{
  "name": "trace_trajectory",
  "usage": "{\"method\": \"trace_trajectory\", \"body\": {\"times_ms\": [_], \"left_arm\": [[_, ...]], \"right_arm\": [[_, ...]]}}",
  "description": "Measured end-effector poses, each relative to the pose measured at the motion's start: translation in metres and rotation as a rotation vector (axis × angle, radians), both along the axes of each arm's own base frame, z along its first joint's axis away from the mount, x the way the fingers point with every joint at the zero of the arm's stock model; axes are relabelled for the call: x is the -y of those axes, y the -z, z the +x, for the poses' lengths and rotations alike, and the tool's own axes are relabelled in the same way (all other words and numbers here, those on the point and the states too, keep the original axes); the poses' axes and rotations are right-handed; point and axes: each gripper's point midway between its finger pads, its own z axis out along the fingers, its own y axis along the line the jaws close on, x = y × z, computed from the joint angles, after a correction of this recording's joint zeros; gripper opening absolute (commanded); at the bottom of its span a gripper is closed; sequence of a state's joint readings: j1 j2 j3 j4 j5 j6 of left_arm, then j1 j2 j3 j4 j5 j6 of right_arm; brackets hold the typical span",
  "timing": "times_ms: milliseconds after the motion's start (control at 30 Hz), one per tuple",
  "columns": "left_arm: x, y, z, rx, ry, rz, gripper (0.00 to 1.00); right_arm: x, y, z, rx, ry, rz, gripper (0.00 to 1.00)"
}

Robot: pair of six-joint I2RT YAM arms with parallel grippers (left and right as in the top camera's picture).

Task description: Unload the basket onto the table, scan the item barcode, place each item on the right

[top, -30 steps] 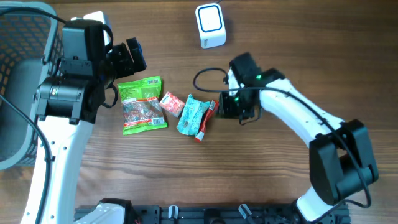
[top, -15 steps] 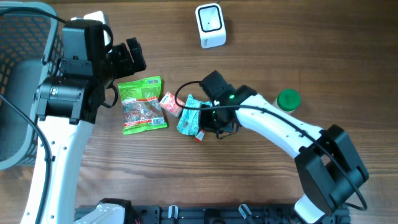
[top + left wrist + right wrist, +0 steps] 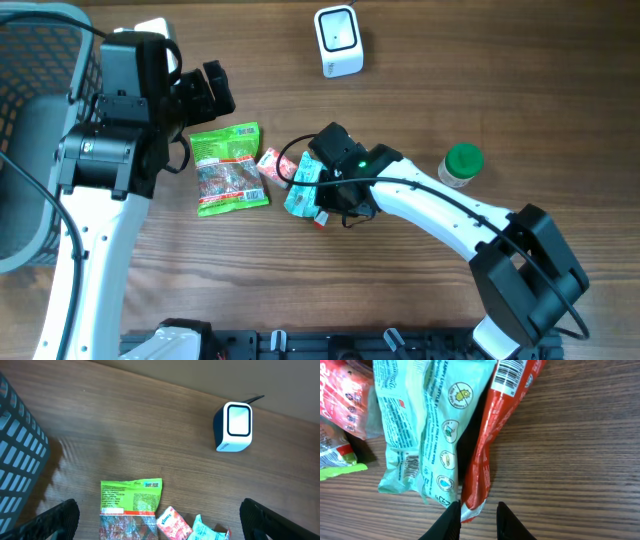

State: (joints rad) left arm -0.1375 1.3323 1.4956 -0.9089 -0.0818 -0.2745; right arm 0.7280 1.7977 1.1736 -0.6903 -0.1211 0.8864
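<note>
The white barcode scanner stands at the table's far edge and also shows in the left wrist view as the scanner. A green snack packet, a pink tissue pack, a teal pack and a red bar lie in a row mid-table. My right gripper hovers low over the red bar. Its jaws are narrowly open around the bar's near end, and a gap shows at the right finger. A barcode shows on the bar's far end. My left gripper hangs wide open above the packs.
A green-capped jar stands right of the right arm. A dark mesh basket fills the far left, beside the left arm. The teal pack lies against the red bar's left side.
The right arm swung left from over the jar to the teal pack and red bar, uncovering the jar. Its jaws narrowed and are still closing. The left arm has not moved.
</note>
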Motion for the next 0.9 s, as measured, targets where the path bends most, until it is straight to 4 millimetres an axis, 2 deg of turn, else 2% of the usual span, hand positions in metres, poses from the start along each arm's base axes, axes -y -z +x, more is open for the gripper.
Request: {"method": "trace_trajectory", "body": {"times_ms": [100,233,500,533,600,767,833,900], "left_arm": [[0.0,0.0,0.0,0.0,0.0,0.0,1.0],[0.0,0.0,0.0,0.0,0.0,0.0,1.0],[0.0,0.0,0.0,0.0,0.0,0.0,1.0],[0.0,0.0,0.0,0.0,0.0,0.0,1.0],[0.0,0.0,0.0,0.0,0.0,0.0,1.0],[0.0,0.0,0.0,0.0,0.0,0.0,1.0],[0.0,0.0,0.0,0.0,0.0,0.0,1.0],[0.0,0.0,0.0,0.0,0.0,0.0,1.0]], "right_arm": [[-0.001,0.002,0.005,0.017,0.012,-0.003,0.2],[0.0,0.013,0.008,0.013,0.021,-0.019,0.2],[-0.001,0.015,0.01,0.025,0.024,-0.019,0.19],[-0.003,0.016,0.013,0.039,0.024,-0.006,0.17],[-0.003,0.021,0.013,0.049,0.026,0.002,0.04],[0.001,0.027,0.01,0.059,-0.01,-0.012,0.04],[0.008,0.029,0.008,0.061,-0.089,-0.048,0.04],[0.038,0.03,-0.001,0.015,-0.14,-0.154,0.04]]}}
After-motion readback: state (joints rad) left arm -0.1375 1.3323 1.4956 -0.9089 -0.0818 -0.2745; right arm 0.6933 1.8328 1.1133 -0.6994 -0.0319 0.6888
